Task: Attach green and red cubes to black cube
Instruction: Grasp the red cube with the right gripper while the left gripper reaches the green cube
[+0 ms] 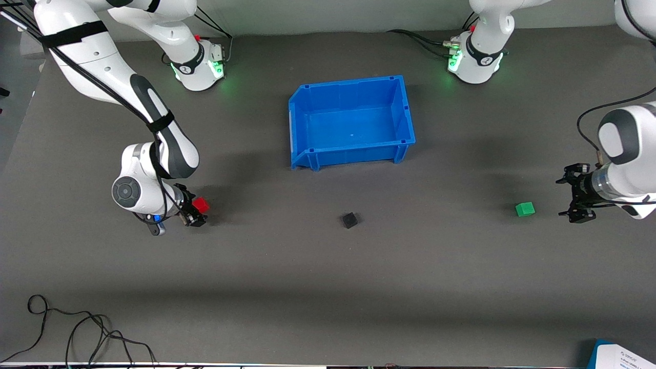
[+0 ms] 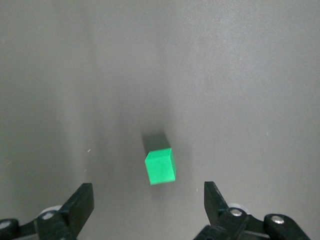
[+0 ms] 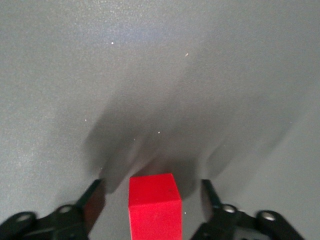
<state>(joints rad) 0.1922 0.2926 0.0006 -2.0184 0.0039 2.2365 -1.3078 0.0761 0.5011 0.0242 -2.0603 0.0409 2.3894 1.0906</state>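
The red cube [image 1: 201, 205] lies on the table toward the right arm's end. My right gripper [image 1: 197, 208] is low around it and open; in the right wrist view the red cube [image 3: 154, 206] sits between the fingers [image 3: 94, 201] with a gap on each side. The green cube [image 1: 525, 209] lies toward the left arm's end. My left gripper [image 1: 568, 199] is open and empty beside it, apart from it. In the left wrist view the green cube [image 2: 160, 166] lies just ahead of the open left gripper [image 2: 148, 195]. The black cube [image 1: 350, 220] lies alone mid-table.
An empty blue bin [image 1: 302, 128] stands mid-table, farther from the front camera than the black cube. Loose black cables [image 1: 77, 328] lie at the table's near edge toward the right arm's end. A white and blue sheet [image 1: 622, 356] sits at the near corner toward the left arm's end.
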